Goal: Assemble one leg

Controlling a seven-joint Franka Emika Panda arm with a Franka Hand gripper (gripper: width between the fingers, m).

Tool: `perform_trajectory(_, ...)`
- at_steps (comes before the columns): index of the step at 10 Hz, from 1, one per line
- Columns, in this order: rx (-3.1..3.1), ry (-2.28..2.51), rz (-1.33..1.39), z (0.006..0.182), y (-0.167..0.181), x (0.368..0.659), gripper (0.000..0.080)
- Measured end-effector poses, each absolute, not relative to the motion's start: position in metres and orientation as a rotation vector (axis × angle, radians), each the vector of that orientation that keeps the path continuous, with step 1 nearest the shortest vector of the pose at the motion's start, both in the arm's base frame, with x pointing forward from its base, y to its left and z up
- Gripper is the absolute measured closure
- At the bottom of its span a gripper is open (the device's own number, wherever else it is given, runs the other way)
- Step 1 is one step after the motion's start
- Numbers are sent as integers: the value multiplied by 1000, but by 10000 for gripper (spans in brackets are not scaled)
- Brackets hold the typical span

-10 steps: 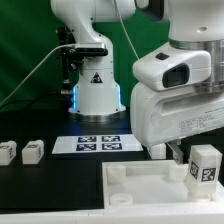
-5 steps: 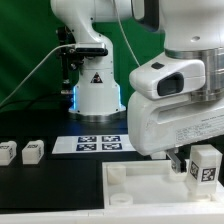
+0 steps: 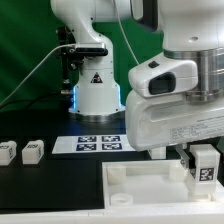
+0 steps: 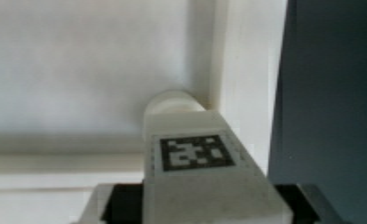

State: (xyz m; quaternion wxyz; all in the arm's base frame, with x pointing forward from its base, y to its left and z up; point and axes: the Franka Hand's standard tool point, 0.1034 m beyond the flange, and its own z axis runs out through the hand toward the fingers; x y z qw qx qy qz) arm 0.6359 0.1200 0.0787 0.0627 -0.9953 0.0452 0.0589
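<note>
My gripper (image 3: 196, 163) is shut on a leg (image 3: 204, 166), a small white block with a black-and-white marker on its face. It holds the leg upright over the large flat white panel (image 3: 140, 185), near the panel's corner on the exterior view's right. In the wrist view the leg (image 4: 198, 140) fills the middle, between the dark fingers (image 4: 301, 204), above the panel's rim (image 4: 251, 80). Two more legs (image 3: 8, 152) (image 3: 33, 151) stand on the table at the exterior view's left.
The marker board (image 3: 98, 143) lies behind the panel, in front of the robot base (image 3: 96, 90). The arm's white body (image 3: 175, 100) hides the table on the exterior view's right.
The gripper has come down a little and closed on its leg. The other legs have not moved.
</note>
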Motion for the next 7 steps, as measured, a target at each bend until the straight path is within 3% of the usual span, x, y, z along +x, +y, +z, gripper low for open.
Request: perform_trajectory(7, -2497, 1566, 8, 76, 122, 628, 500)
